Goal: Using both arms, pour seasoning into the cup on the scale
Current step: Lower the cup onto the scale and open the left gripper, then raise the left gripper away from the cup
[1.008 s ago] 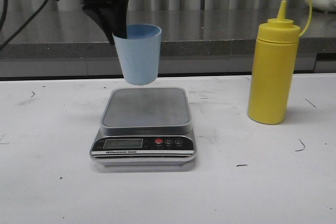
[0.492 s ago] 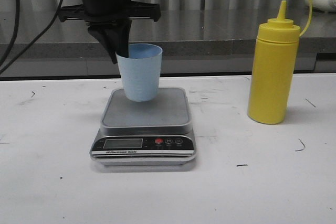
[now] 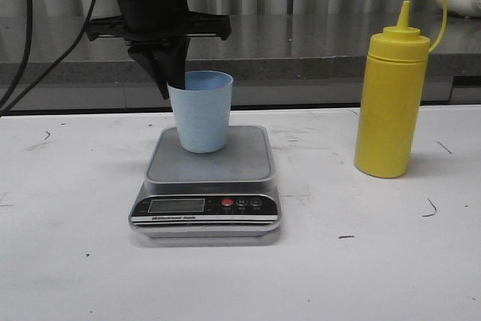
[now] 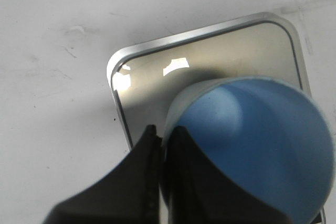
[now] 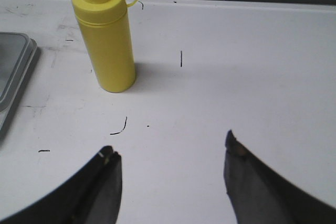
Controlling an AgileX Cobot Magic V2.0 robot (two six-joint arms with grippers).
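Cup (image 3: 200, 113): light blue tumbler, upright, mouth up, on the rear left part of the scale (image 3: 209, 171) platform; from the front view you cannot be sure its base bears fully on the steel.

Left gripper (image 4: 161, 145): you have its fingers pinched on the cup's rim at the side nearest that arm, one inside the wall, one outside.

Seasoning (image 3: 392, 100): yellow squeeze bottle, long axis vertical, nozzle up, tethered cap off, standing on the table (image 3: 361, 261) well apart from the scale, on your right.

Right gripper (image 5: 170, 153): fingers spread wide, holding nothing; the bottle lies ahead of them and off to one side, so this arm is the nearer one for it.

Views: the left wrist view shows the pinch on the rim and the empty cup interior; the right wrist view alone shows the right gripper, absent from the front view
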